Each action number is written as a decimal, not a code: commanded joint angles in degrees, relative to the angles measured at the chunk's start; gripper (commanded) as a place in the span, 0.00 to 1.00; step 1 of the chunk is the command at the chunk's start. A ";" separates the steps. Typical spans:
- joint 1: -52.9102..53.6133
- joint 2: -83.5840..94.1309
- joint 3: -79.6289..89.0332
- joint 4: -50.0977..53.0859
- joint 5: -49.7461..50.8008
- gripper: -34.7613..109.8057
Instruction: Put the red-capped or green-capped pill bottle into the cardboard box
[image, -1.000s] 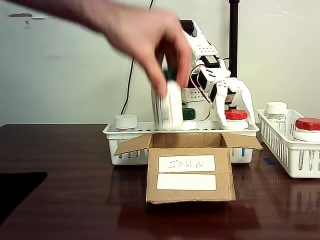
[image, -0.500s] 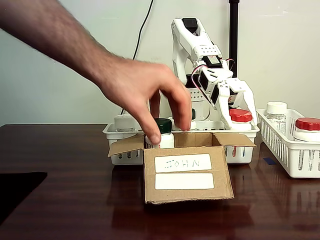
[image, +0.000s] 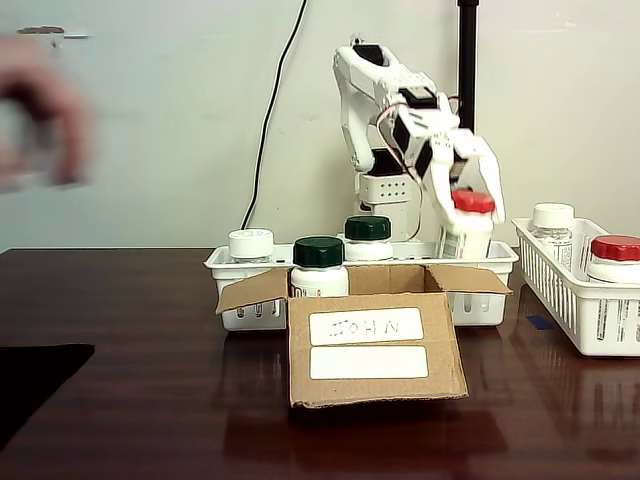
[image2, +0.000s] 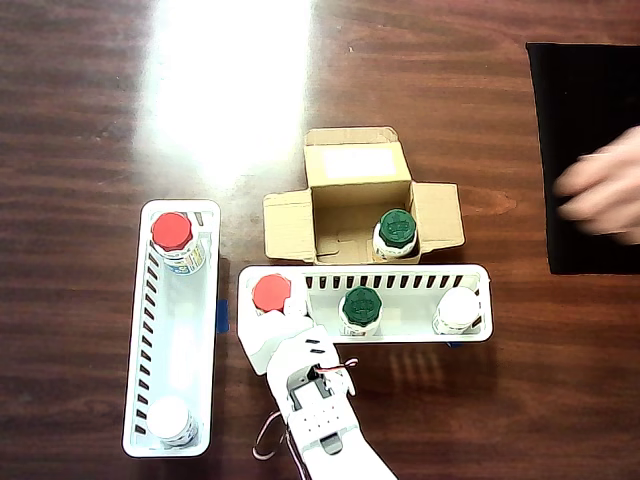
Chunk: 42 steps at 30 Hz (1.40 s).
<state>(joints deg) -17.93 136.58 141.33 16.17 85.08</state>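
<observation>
Person's hand (image: 40, 110) has pulled away after dropping a green-capped bottle (image2: 397, 229) upright into the cardboard box (image: 372, 345), and the arm has lifted. Gripper (image: 462, 200) is pinching the pill bottle (image: 468, 225), raised above the rear basket (image2: 470, 274); next move looks like carrying it forward over the box.

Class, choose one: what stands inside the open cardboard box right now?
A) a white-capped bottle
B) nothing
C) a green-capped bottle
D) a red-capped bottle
C: the overhead view shows a green-capped bottle standing upright inside the cardboard box, in its corner nearest the basket.
</observation>
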 joint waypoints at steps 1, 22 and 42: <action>-1.67 10.63 -8.35 13.01 -0.79 0.25; 17.40 -20.21 -45.53 22.24 0.97 0.25; 19.34 -50.45 -73.92 21.88 -1.85 0.25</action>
<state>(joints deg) 1.14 84.81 74.09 39.11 82.71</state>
